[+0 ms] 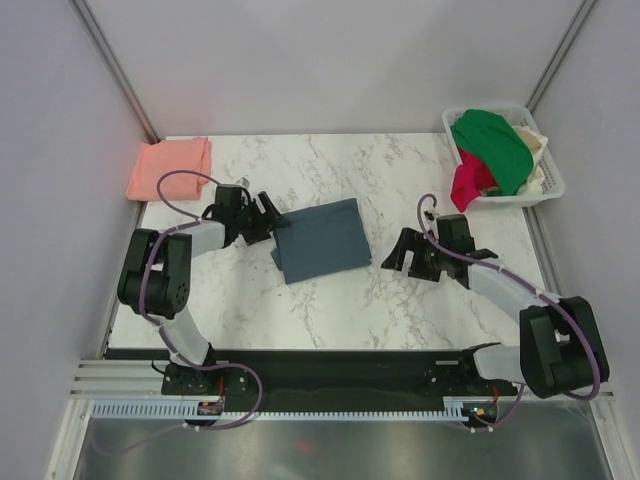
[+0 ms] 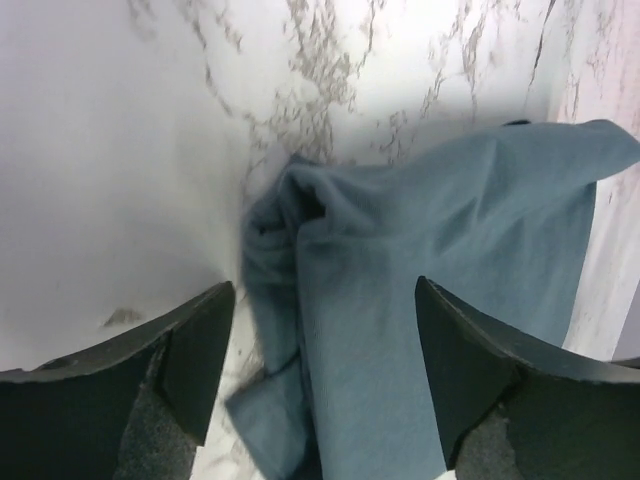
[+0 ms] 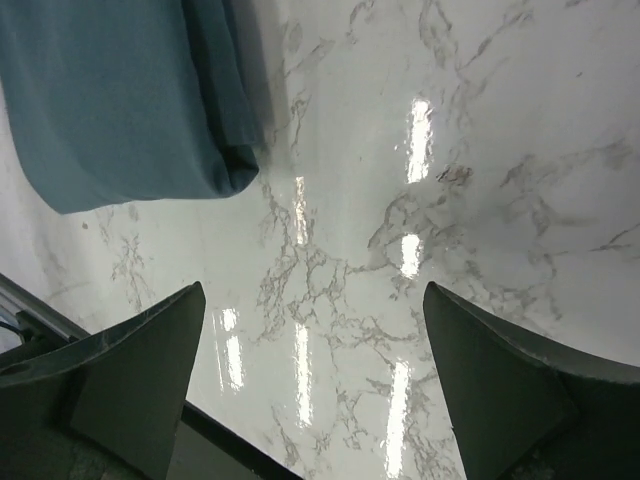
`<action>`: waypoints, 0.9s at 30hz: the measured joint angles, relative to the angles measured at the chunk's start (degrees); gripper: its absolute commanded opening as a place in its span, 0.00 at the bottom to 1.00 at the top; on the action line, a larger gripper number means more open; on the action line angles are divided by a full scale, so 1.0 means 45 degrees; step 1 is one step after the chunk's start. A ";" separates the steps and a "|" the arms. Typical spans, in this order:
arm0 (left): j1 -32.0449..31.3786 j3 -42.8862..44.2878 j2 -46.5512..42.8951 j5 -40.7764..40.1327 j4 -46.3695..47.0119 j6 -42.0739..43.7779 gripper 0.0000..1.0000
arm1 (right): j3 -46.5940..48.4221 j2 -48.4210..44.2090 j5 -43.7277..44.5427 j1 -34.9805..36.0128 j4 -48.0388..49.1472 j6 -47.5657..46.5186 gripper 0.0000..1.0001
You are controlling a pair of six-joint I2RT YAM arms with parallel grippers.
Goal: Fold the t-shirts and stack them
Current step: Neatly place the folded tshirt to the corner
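The slate-blue t-shirt [image 1: 320, 238] lies folded in a rough rectangle mid-table; it also shows in the left wrist view [image 2: 430, 260] and in the right wrist view [image 3: 110, 90]. The salmon-pink t-shirt [image 1: 170, 167] lies folded at the far left corner. My left gripper [image 1: 274, 217] is open at the blue shirt's left edge, its jaws straddling the bunched cloth [image 2: 325, 320]. My right gripper [image 1: 395, 252] is open and empty over bare marble just right of the blue shirt; it also shows in the right wrist view [image 3: 315, 330].
A white basket [image 1: 552, 180] at the far right holds green [image 1: 492, 145], red [image 1: 468, 183] and cream [image 1: 533, 150] garments. Grey walls enclose the marble table [image 1: 400, 180]. A black rail [image 1: 330, 372] runs along the near edge.
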 measured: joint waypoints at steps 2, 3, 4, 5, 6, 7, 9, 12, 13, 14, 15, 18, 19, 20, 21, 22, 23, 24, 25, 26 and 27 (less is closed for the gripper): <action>-0.0005 0.0131 0.0418 0.0262 0.0593 -0.0155 0.66 | -0.0991 -0.0622 -0.0262 0.0097 0.0748 0.0335 0.98; -0.0005 0.0238 0.0627 0.0345 0.0821 -0.0248 0.60 | -0.1554 -0.0933 -0.0379 0.0219 0.1185 0.0549 0.98; -0.0019 0.0325 0.0869 0.0408 0.0996 -0.0335 0.55 | -0.2030 -0.1049 -0.0461 0.0296 0.1637 0.0763 0.98; -0.0019 0.0398 0.1078 0.0515 0.1156 -0.0427 0.47 | -0.2351 -0.1239 -0.0510 0.0476 0.1904 0.0879 0.98; -0.0039 0.0495 0.1263 0.0534 0.1253 -0.0461 0.41 | -0.2720 -0.1297 -0.0568 0.0675 0.2341 0.1059 0.98; -0.0053 0.0549 0.1447 0.0568 0.1389 -0.0544 0.35 | -0.2963 -0.1360 -0.0695 0.0806 0.2793 0.1234 0.98; -0.0092 0.0670 0.1719 0.0695 0.1530 -0.0695 0.13 | -0.3483 -0.1433 -0.0714 0.1185 0.3949 0.1598 0.98; -0.0131 0.0792 0.1919 0.0913 0.1579 -0.0704 0.02 | -0.4265 -0.1326 -0.0641 0.1846 0.5940 0.2084 0.98; -0.0151 0.0933 0.1919 0.0894 0.1365 -0.0656 0.02 | -0.4522 -0.1239 -0.0534 0.2103 0.6674 0.2239 0.98; -0.0170 0.1146 0.1919 0.0850 0.0976 -0.0495 0.02 | -0.4750 -0.1137 -0.0447 0.2356 0.7344 0.2351 0.98; -0.0185 0.1447 0.1919 0.0767 0.0427 -0.0287 0.02 | -0.4886 -0.1107 -0.0374 0.2535 0.7752 0.2433 0.98; -0.0194 0.2885 0.1919 0.0325 -0.1481 0.0559 0.02 | -0.5275 -0.1447 0.0233 0.3065 0.8276 0.2492 0.98; -0.0185 0.3526 0.1923 0.0151 -0.2205 0.0855 0.02 | -0.5430 -0.1710 0.0486 0.3191 0.8262 0.2492 0.98; -0.0160 0.4046 0.1923 0.0010 -0.2681 0.1146 0.02 | -0.5605 -0.1982 0.0699 0.3283 0.8238 0.2487 0.98; -0.0112 0.4711 0.1923 -0.0170 -0.3215 0.1520 0.02 | -0.5741 -0.2195 0.0826 0.3337 0.8228 0.2487 0.98; -0.0053 0.5343 0.1923 -0.0359 -0.3604 0.1894 0.02 | -0.5824 -0.2317 0.0986 0.3371 0.8228 0.2487 0.98; 0.0005 0.5906 0.1919 -0.0636 -0.3920 0.2288 0.02 | -0.5858 -0.2365 0.1069 0.3381 0.8238 0.2487 0.98; 0.0078 0.6382 0.1914 -0.0908 -0.4206 0.2686 0.02 | -0.5863 -0.2370 0.1117 0.3381 0.8247 0.2487 0.98; 0.0170 0.6756 0.1894 -0.1190 -0.4439 0.3065 0.02 | -0.5863 -0.2356 0.1175 0.3381 0.8262 0.2487 0.98; 0.0248 0.6970 0.1855 -0.1389 -0.4605 0.3342 0.02 | -0.5863 -0.2346 0.1214 0.3385 0.8276 0.2487 0.98; 0.0369 0.7208 0.1817 -0.1690 -0.4881 0.3716 0.02 | -0.5863 -0.2331 0.1234 0.3390 0.8306 0.2482 0.98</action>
